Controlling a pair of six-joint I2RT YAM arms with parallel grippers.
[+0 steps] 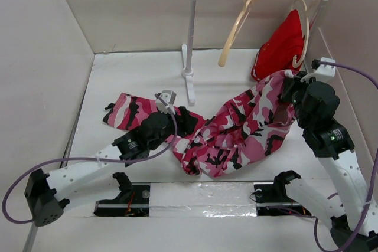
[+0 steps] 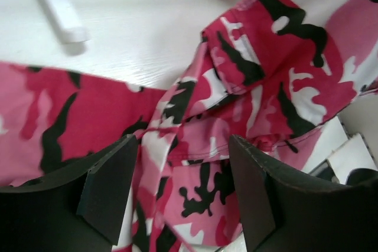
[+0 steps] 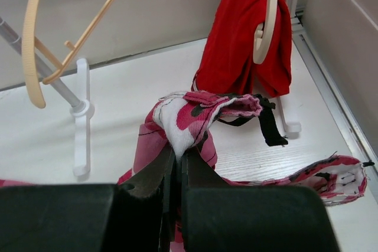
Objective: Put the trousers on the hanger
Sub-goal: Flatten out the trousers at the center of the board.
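The camouflage trousers (image 1: 236, 131) lie crumpled across the middle of the table, one leg stretched left. My right gripper (image 1: 289, 87) is shut on their waist end and holds it lifted; the pinched fold (image 3: 189, 116) shows in the right wrist view. My left gripper (image 1: 186, 121) is open, raised over the trousers' middle (image 2: 195, 169), with cloth beyond its fingers (image 2: 109, 190). The empty pale hanger (image 1: 236, 28) hangs on the white rail at the back, and also shows in the right wrist view (image 3: 35, 39).
A white rack (image 1: 192, 45) stands at the back, its post and foot mid-table (image 2: 56, 4). A second hanger with a red garment (image 1: 283, 45) hangs at the rail's right end, close behind my right gripper. Walls enclose left, back and right.
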